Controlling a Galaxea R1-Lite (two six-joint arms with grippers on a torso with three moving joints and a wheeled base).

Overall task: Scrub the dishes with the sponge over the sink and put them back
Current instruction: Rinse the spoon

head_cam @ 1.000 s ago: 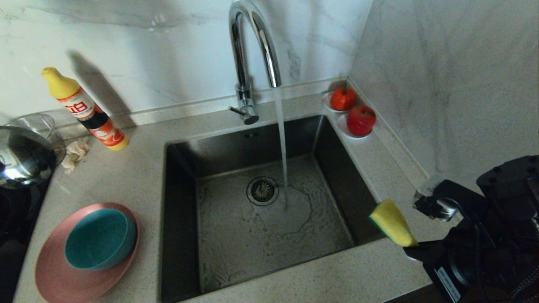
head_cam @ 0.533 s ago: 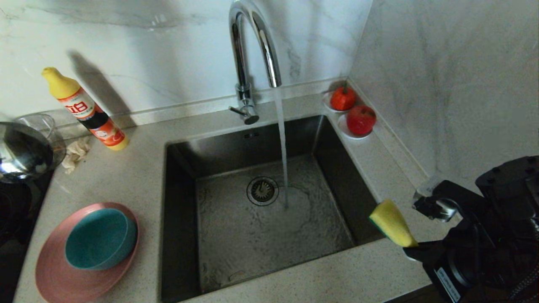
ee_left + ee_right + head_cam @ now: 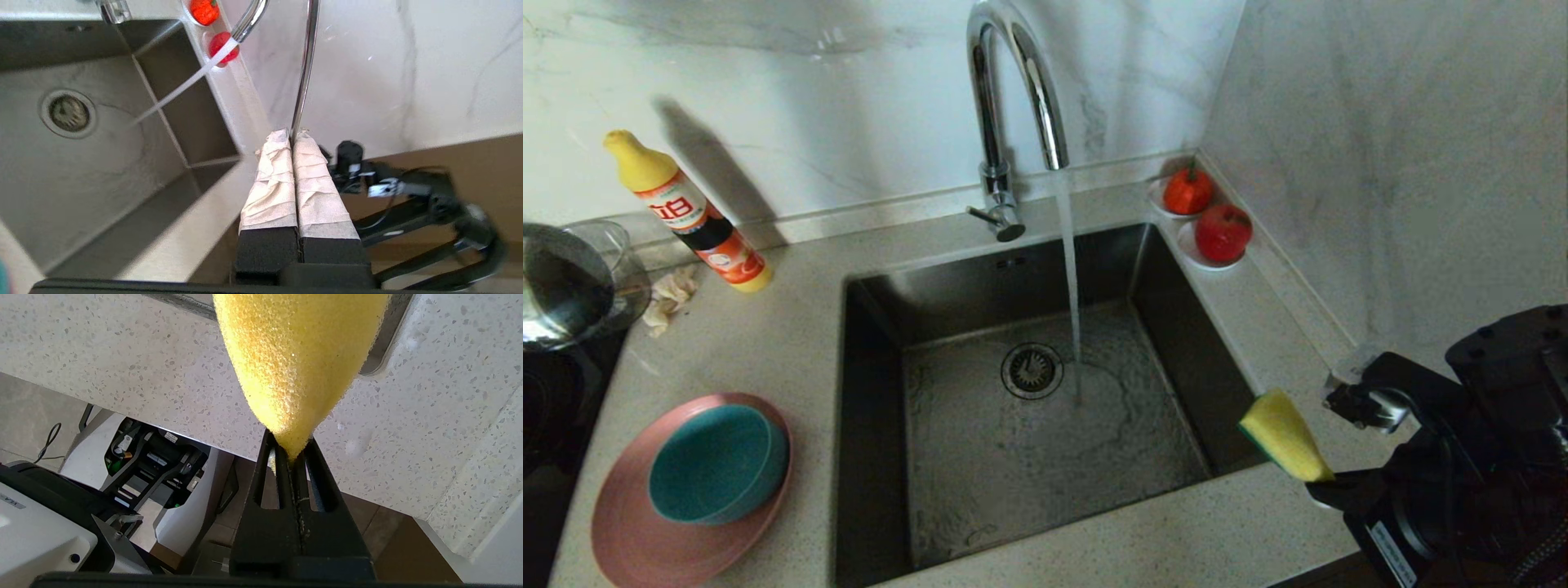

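A teal bowl [image 3: 715, 465] sits inside the pink plate [image 3: 629, 547] on the counter left of the sink [image 3: 980, 465]. Water runs from the chrome tap [image 3: 1005, 98] into the basin. My left gripper [image 3: 292, 134] is shut on the thin handle of the silver spoon [image 3: 304, 73]. The spoon's shiny bowl [image 3: 560, 286] shows at the far left of the head view. My right gripper [image 3: 1327, 486] holds the yellow sponge [image 3: 1282, 445] above the sink's front right corner. In the right wrist view the sponge [image 3: 294, 355] is pinched at its end by the shut gripper [image 3: 291, 453].
An orange detergent bottle [image 3: 686, 214] leans by the back wall, with a clear glass bowl [image 3: 613, 241] and a beige cloth scrap [image 3: 670, 296] near it. Two small saucers with red fruit [image 3: 1188, 192] [image 3: 1223, 233] stand in the back right corner. A marble wall rises on the right.
The spoon's shiny bowl has turned and slid a little toward the left edge of the head view. The right gripper and sponge have stayed where they were.
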